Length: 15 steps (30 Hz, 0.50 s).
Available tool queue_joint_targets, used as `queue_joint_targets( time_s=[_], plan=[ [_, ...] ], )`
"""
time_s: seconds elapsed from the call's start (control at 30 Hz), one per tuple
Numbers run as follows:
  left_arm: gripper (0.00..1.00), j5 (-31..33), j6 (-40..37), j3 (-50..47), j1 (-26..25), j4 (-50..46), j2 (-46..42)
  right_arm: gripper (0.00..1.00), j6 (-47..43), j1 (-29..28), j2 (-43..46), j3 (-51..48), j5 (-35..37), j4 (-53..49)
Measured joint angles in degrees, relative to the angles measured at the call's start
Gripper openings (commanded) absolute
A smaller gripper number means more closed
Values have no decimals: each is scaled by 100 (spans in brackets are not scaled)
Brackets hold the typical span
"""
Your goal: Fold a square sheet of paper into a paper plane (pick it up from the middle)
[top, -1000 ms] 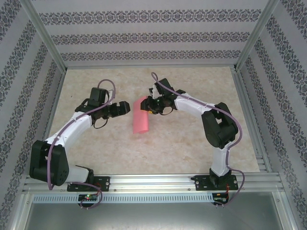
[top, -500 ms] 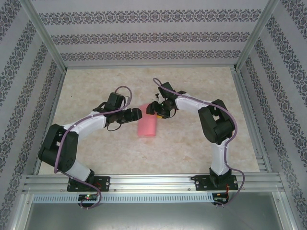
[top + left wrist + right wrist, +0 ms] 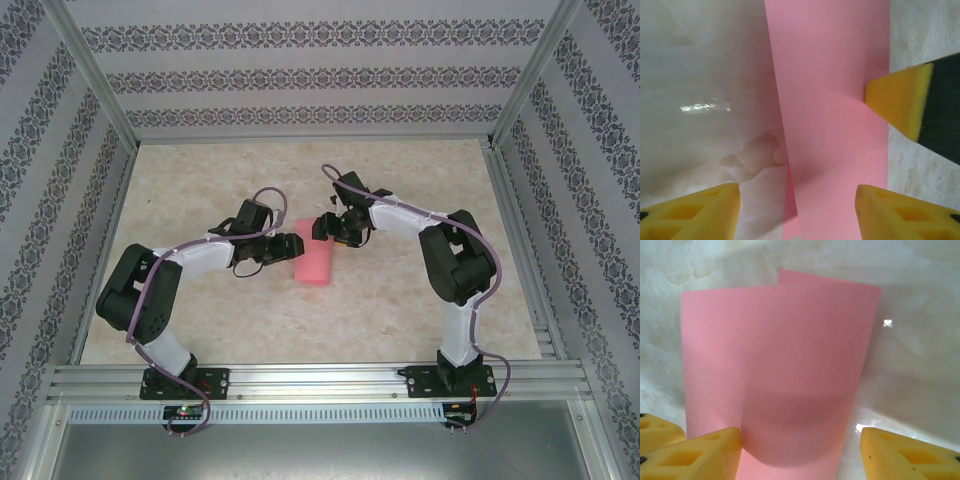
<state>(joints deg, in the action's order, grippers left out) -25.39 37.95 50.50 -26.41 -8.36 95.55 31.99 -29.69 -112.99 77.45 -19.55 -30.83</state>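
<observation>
The pink sheet of paper (image 3: 316, 263) lies on the marbled table (image 3: 200, 180) near its middle, between the two arms. It is doubled over into a narrow strip rather than spread flat. The left gripper (image 3: 292, 246) sits just beside the strip's left edge and the right gripper (image 3: 324, 228) is at its far end. In the left wrist view, the left claw's jaws stand apart and straddle the paper. One yellow fingertip (image 3: 695, 210) is clear of it on the bare table, while the other overlaps its right side. A yellow pad (image 3: 900, 100) of the right gripper comes in from the right and meets the paper's edge. In the right wrist view, that claw's jaws are also apart. The left one touches the sheet's side and the right one is just off it. The upper layer bulges in a soft curve near the fingers, and a corner of the lower layer shows past the far edge.
</observation>
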Motion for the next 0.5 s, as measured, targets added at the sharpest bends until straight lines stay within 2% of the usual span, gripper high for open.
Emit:
queue_joint_targets(
  time_s=[0.23,0.5],
  plan=[
    [44,-197,44,48,-129,109,295,62,151,59,94,-192,87,-2],
    [35,-286,46,295,-219,153,627,64,262,59,214,-302,85,11]
  ],
)
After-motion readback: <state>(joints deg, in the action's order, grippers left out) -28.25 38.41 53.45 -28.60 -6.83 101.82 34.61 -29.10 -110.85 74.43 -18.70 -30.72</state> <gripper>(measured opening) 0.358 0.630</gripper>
